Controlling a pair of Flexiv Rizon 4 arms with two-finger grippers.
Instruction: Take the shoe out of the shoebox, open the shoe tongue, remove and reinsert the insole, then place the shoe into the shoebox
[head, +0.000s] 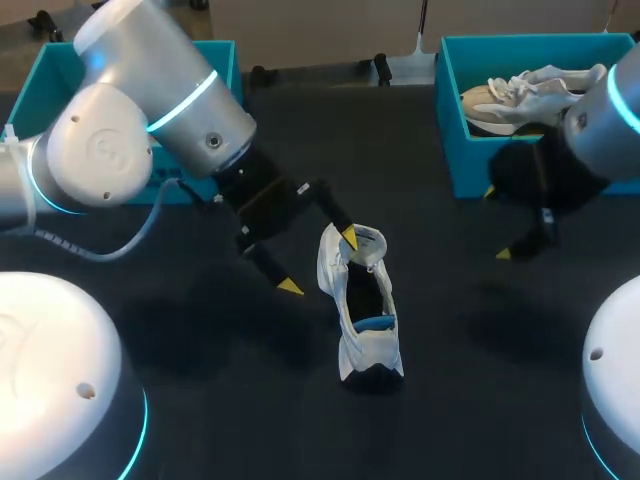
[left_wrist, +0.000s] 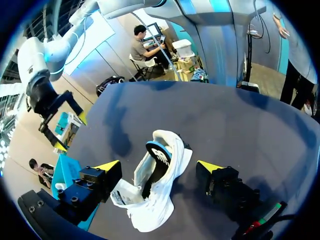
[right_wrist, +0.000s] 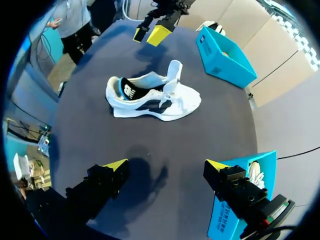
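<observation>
1. Head view: a white low-top sneaker with a dark insole (head: 362, 300) stands on its sole near the middle of the dark bench (head: 200, 400), heel end toward 6 o'clock.
2. The left claw (head: 320, 262) sits at the sneaker's 10 o'clock, released. One yellow tip is above the sneaker's far end and the other hangs apart over bare bench.
3. At the sneaker's 2 o'clock stands a teal open shoebox (head: 450, 120) holding a beige and white shoe (head: 530, 95).
4. The right claw (head: 496, 222) hangs just at that shoebox's 7 o'clock, fingers spread and holding nothing.
5. A second teal box (head: 215, 55) lies at the sneaker's 11 o'clock, behind the left arm.
6. Left wrist view: the sneaker (left_wrist: 155, 185) lies between the spread fingers of the left claw (left_wrist: 159, 166). Its raised tongue is next to one finger and the other finger is clear of it.
7. The right claw (left_wrist: 71, 133) shows well off at the left claw's 10 o'clock, above a teal box (left_wrist: 62, 170).
8. Right wrist view: the right claw (right_wrist: 167, 165) is released over bare bench.
9. The sneaker (right_wrist: 155, 97) rests at its 12 o'clock, well apart, tongue lifted.
10. Beyond the sneaker hangs the left claw (right_wrist: 148, 34).
11. One teal box (right_wrist: 225, 60) is at the sneaker's 2 o'clock.
12. The other shoebox (right_wrist: 245, 170) lies just beside the right claw, at its 3 o'clock.
</observation>
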